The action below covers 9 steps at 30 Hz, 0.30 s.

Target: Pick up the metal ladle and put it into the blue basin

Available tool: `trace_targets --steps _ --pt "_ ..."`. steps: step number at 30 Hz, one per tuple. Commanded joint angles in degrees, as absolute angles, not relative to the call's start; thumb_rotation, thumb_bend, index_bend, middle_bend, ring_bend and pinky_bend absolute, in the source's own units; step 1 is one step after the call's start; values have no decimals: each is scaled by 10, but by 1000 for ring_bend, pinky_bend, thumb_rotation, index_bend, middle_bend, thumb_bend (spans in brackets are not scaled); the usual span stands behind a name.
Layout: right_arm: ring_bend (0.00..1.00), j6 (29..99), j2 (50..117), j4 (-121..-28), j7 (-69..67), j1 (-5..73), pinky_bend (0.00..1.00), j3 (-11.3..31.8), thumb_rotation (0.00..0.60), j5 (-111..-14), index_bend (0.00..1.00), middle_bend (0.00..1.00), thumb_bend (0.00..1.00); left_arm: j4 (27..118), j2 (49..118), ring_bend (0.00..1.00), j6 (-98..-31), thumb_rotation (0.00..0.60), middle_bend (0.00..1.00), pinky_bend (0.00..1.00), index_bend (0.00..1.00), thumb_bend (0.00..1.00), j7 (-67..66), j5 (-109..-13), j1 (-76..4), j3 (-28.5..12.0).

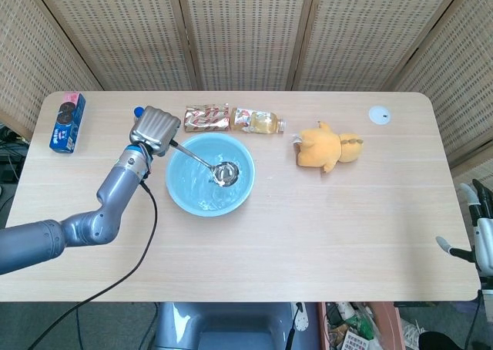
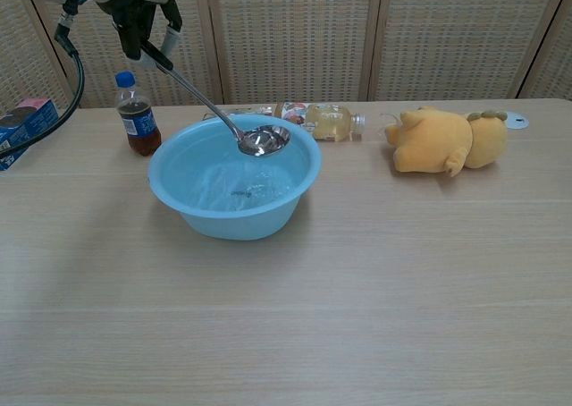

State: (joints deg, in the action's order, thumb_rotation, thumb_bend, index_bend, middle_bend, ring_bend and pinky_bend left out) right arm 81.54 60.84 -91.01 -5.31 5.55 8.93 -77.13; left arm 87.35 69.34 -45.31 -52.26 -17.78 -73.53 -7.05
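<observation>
Your left hand point(image 2: 143, 12) held the metal ladle point(image 2: 214, 106) by its handle above the blue basin point(image 2: 234, 184).
The ladle's bowl hung down and away from your hand, over the basin; your right hand point(image 1: 479, 238) was open and empty.
</observation>
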Motion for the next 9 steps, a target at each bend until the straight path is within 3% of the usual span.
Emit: trace_targets --steps 1,9 --pt "0 814 609 -910 -52 56 0 89 600 -771 0 0 0 881 684 958 -459 600 1000 1000 854 619 -531 -166 -745 -63" --pt "0 813 609 -912 -48 57 0 89 600 -768 0 0 0 899 665 958 -465 600 1000 1000 854 619 -546 -122 -767 -46"
